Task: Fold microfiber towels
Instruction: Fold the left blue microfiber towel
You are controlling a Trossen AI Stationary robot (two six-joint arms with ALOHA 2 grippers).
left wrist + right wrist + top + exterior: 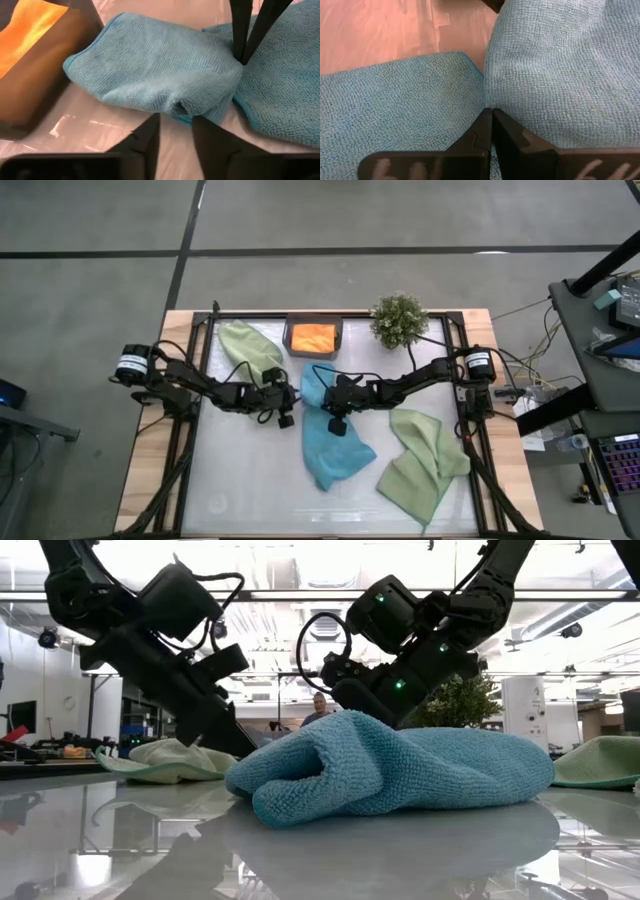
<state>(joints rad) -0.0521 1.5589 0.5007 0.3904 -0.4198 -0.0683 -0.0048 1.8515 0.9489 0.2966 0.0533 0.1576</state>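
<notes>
right gripper [338, 423] pinched shut on teal towel [335, 450] | left gripper [284, 412] open, empty, beside towel's tray-side fold | towel's length runs away from tray [313, 337]

No text, label, brand, number or sign could be read in any of the views. The white bands on the arm joints at the left and right of the overhead view carried marks too small to make out, and the screens at that view's right edge were illegible.
</notes>
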